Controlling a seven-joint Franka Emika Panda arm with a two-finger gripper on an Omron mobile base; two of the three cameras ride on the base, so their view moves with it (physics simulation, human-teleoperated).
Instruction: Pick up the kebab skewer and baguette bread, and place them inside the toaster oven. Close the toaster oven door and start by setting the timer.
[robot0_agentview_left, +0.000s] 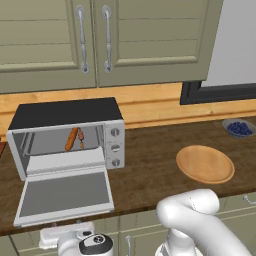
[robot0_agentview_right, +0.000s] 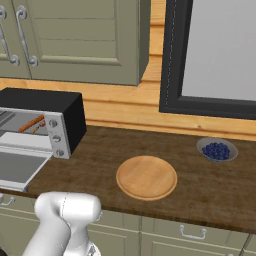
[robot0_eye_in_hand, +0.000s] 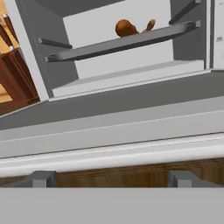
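Dark wooden tabletop (robot0_agentview_left: 150, 170) under green cabinets carries everything, with the toaster oven (robot0_agentview_left: 65, 135) as the landmark. Nearest, below the oven's front, the gripper (robot0_eye_in_hand: 112, 180) hovers with fingers (robot0_eye_in_hand: 41, 179) spread wide and empty, just under the handle of the dropped-open door (robot0_agentview_left: 65, 192), probably ready to lift it shut. Inside the oven, on the rack, the baguette (robot0_agentview_left: 71, 139) and skewer (robot0_agentview_left: 80, 138) lie side by side, already loaded. Well right of the oven sit a wooden plate (robot0_agentview_left: 205, 164) and, farther back, a blueberry bowl (robot0_agentview_left: 239, 128).
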